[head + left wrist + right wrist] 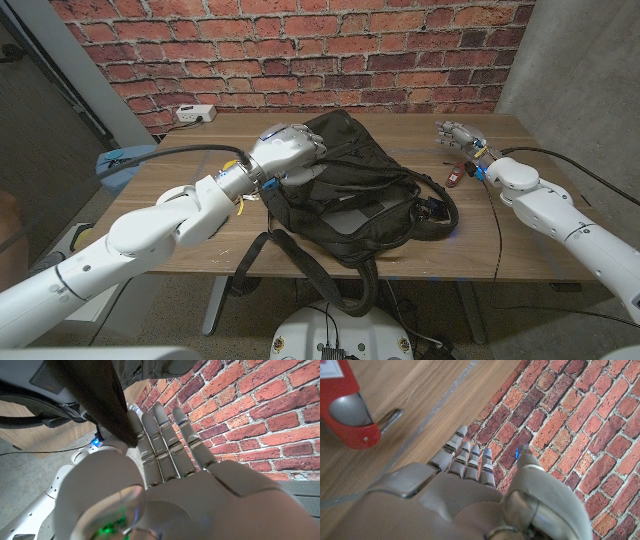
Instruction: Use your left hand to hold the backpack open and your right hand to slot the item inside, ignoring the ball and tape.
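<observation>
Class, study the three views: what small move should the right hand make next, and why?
Probably keep the right hand still above the table. That hand is open above the table, holding nothing, while the left hand already grips the backpack at its top edge.

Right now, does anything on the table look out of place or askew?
The backpack lies slumped, one strap trailing over the table's front edge. The left hand grips its fabric. The red tool lies untouched by the right hand.

No text, label, brand or number can be read anywhere
</observation>
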Controlling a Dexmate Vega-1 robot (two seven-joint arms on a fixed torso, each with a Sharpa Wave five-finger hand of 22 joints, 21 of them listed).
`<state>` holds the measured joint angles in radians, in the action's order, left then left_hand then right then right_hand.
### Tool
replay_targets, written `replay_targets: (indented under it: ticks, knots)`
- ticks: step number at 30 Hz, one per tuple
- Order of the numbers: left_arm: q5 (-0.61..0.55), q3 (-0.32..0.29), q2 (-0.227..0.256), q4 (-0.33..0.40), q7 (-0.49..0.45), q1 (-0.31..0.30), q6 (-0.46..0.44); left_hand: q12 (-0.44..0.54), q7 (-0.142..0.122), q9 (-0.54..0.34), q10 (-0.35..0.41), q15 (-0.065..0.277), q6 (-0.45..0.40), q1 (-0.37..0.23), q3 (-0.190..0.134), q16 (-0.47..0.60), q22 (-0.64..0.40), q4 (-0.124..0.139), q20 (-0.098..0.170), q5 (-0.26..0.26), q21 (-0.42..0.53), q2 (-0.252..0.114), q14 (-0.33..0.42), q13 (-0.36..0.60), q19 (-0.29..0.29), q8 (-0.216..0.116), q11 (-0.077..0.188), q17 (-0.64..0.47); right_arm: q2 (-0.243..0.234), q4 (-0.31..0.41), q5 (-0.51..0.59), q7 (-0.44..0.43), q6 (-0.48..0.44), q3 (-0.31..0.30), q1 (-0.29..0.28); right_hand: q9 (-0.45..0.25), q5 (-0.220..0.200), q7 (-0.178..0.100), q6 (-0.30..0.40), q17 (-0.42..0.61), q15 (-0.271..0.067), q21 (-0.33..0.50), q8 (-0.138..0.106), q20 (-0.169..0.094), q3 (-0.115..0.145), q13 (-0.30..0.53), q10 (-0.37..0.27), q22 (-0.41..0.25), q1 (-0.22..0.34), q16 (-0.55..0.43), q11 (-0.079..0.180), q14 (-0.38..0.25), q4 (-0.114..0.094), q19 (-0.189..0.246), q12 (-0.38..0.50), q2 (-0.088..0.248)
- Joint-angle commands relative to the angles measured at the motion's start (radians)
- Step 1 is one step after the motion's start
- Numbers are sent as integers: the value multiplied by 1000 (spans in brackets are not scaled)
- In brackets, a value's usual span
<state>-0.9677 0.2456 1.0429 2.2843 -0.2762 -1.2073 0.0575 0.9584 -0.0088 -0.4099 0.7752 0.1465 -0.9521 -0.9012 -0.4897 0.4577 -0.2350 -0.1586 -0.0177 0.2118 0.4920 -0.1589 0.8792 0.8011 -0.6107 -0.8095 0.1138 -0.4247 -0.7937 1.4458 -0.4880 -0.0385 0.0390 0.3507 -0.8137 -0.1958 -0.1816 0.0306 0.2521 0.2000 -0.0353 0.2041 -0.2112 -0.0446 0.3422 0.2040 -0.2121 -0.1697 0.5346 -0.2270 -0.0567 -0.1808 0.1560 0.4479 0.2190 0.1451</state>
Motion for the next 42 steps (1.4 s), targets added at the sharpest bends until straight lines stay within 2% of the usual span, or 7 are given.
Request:
replay_targets:
  ticks: [1, 16, 25, 33, 40, 42]
  knots:
    - [51, -18, -25, -6, 41, 50, 15, 8, 7, -2, 4, -1, 1, -11, -9, -3, -5, 0, 1, -4, 7, 4, 7, 3, 5, -7, -3, -2, -63, 89, 51, -37, -108, 6, -2, -2, -4, 4, 12, -1, 2, 9, -7, -16, 1, 3, -9, -2, 15, -6, -1, -12, 2, 8, 4, 1]
    - [96, -47, -47, 39, 121, 64, -9, 8, 7, 2, 5, 0, 5, -11, -10, -6, -7, 1, 1, -7, 15, 4, 9, 1, 9, -14, -5, -11, -131, 200, 45, -33, -226, -11, -20, -2, -4, 6, 21, 0, 7, 8, -7, -15, -2, 4, -16, -2, 20, -6, -4, -18, 4, 13, 5, -6]
    - [126, -73, -61, 49, 153, 61, -27, 11, 8, 1, 2, 1, 10, -12, -11, -9, -8, 1, 3, -7, 21, 4, 10, 5, 12, -20, -6, -15, -176, 225, 131, 26, -276, 49, 44, -3, -3, 3, 26, 0, 6, 6, -8, -15, -4, 5, -19, -2, 23, -6, -2, -21, 3, 15, 5, -8]
    - [127, -73, -75, 65, 189, 67, -56, 11, 9, 4, 2, 1, 10, -12, -12, -11, -8, 2, 3, -8, 25, 4, 12, 3, 14, -23, -6, -18, -207, 226, 212, 90, -283, 94, 90, -3, -3, -3, 31, 0, 0, 5, -8, -15, -4, 6, -21, -2, 30, -6, 8, -26, 6, 17, 4, -11]
    - [121, -53, -105, 70, 206, 87, -91, 13, 12, 2, 2, 1, 12, -15, -14, -13, -9, 0, 4, -8, 30, 4, 13, 5, 14, -28, -7, -21, -262, 235, 269, 133, -263, 101, 87, -3, -3, -5, 33, 0, -3, 5, -8, -15, -5, 7, -23, -2, 33, -6, 12, -27, 7, 19, 4, -13]
    - [128, -50, -108, 71, 213, 90, -97, 13, 13, 4, 3, 1, 11, -14, -13, -13, -9, 0, 4, -8, 31, 4, 13, 5, 14, -29, -4, -23, -265, 232, 276, 138, -257, 100, 86, -3, -3, -6, 33, 0, -4, 5, -7, -16, -5, 7, -23, -2, 34, -5, 12, -27, 7, 20, 4, -14]
